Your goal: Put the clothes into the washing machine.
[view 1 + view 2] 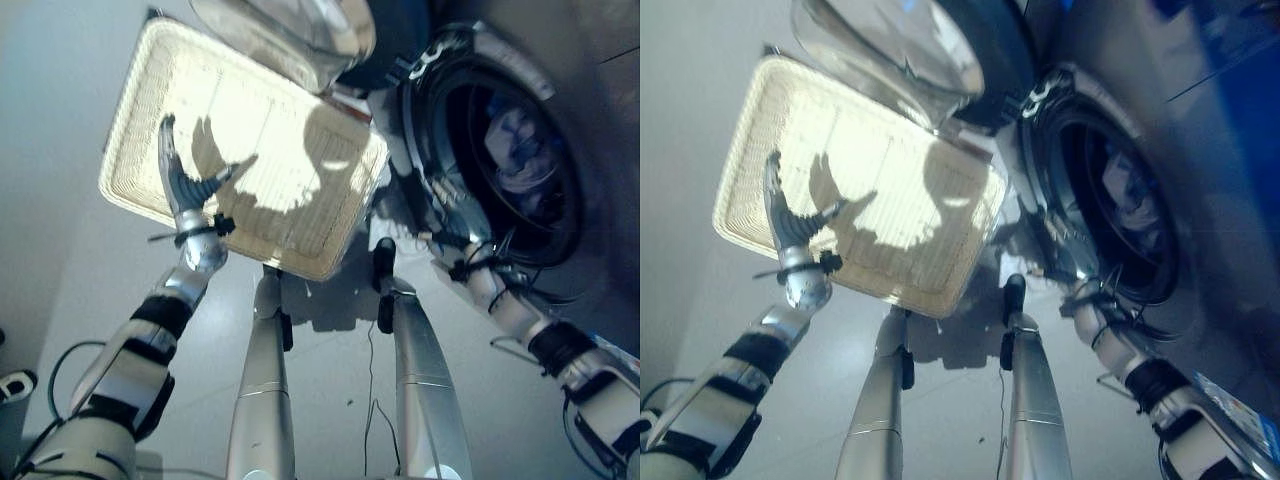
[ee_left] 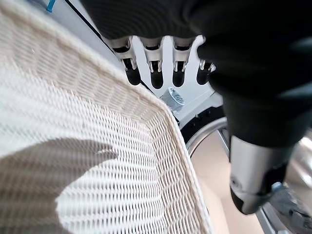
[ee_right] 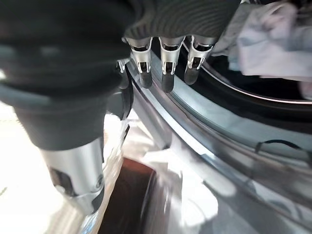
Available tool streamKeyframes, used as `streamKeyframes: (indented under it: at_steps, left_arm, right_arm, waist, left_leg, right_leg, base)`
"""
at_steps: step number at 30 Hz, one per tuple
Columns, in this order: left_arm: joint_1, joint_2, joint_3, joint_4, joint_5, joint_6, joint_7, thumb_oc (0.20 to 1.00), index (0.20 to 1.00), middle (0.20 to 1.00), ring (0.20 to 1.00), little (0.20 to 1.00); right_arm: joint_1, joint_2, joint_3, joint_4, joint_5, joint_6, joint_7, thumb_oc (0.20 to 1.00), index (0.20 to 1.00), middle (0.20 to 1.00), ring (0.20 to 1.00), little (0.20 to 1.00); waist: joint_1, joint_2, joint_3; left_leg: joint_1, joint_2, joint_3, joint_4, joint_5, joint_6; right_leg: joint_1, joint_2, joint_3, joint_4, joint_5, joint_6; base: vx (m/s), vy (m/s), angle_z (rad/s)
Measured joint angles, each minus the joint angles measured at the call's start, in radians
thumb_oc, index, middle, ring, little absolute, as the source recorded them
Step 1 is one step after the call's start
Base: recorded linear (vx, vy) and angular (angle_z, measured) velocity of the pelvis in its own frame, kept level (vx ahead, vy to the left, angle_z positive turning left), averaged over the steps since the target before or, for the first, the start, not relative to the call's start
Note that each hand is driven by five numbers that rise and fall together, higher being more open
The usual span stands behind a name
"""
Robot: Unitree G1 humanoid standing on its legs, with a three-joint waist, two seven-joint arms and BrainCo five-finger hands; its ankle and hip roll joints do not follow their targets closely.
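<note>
Fingers of the right hand (image 3: 165,63) are straight and relaxed, holding nothing, and they hang just at the rim of the washing machine (image 1: 560,150) opening, beside the grey door seal. Fingers of the left hand (image 1: 185,185) are also spread and empty; this hand hovers over the near edge of the pale woven basket (image 1: 330,250), which stands on a support just beside the machine. I see no cloth inside the basket, its woven bottom is bare where it shows. The clothes (image 3: 265,41) lie already inside the drum (image 1: 470,110), as a pale, crumpled heap with some blue in it, seen through the round opening. The door (image 1: 290,35) of the machine stands open and hangs over the far corner of the basket. I judge that the loading is done or almost done, and that what is left is perhaps to push the heap deeper and to shut the door. The clothes look soft, light and limp, so they will fold and hang down when lifted, and a loose end may stay over the seal. It seems better to take a bunched fold in the middle of the heap than a single edge, and to keep the fingers away from the seal lip.
</note>
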Motion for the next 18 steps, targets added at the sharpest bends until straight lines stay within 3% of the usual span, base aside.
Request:
streamKeyframes:
  at_steps: [6,10,13,16,18]
  left_arm:
    - [0.27,-0.094,0.021,0.047,-0.004,-0.007,-0.176,1.0,1.0,1.0,1.0,1.0]
    - [0.392,-0.148,0.022,0.134,0.004,-0.006,-0.265,1.0,1.0,1.0,1.0,1.0]
    - [0.479,-0.176,0.024,0.178,0.005,0.006,-0.345,1.0,1.0,1.0,1.0,1.0]
    - [0.587,-0.193,0.023,0.227,0.005,0.019,-0.44,1.0,1.0,1.0,1.0,1.0]
    - [0.622,-0.198,0.023,0.261,0.006,0.024,-0.491,1.0,1.0,1.0,1.0,1.0]
  right_arm:
    - [0.245,0.079,-0.028,0.107,0.003,-0.093,0.053,1.0,1.0,1.0,1.0,1.0]
    - [0.299,0.169,-0.074,0.232,0.04,-0.118,0.116,1.0,1.0,1.0,1.0,1.0]
    - [0.345,0.193,-0.123,0.315,0.082,-0.129,0.179,1.0,1.0,1.0,1.0,1.0]
    - [0.399,0.242,-0.178,0.461,0.171,-0.124,0.265,1.0,1.0,1.0,1.0,1.0]
    - [0.424,0.272,-0.207,0.526,0.203,-0.115,0.318,1.0,1.0,1.0,1.0,1.0]
  waist:
    - [0.021,0.001,0.0]
    - [0.05,0.013,-0.007]
    - [0.06,0.036,-0.081]
    - [0.068,0.056,-0.224]
    - [0.068,0.059,-0.273]
  left_leg:
    - [0.322,0.0,0.006,-0.061,-0.031,0.019]
    - [0.478,0.0,0.013,-0.12,-0.039,0.03]
    - [0.558,-0.001,0.015,-0.155,-0.048,0.038]
    - [0.645,-0.003,0.014,-0.195,-0.063,0.045]
    - [0.687,-0.003,0.012,-0.197,-0.07,0.044]
  right_leg:
    - [0.355,-0.002,-0.014,-0.125,-0.007,0.021]
    - [0.526,-0.007,-0.03,-0.201,-0.001,0.033]
    - [0.624,-0.012,-0.045,-0.262,0.004,0.042]
    - [0.74,-0.013,-0.065,-0.348,0.009,0.051]
    - [0.81,-0.01,-0.075,-0.401,0.021,0.054]
  base:
    - [0.05,-0.028,0.0]
    - [0.2,-0.028,0.06]
    - [0.28,-0.052,0.11]
    - [0.25,-0.035,0.1]
    - [0.15,-0.023,0.07]
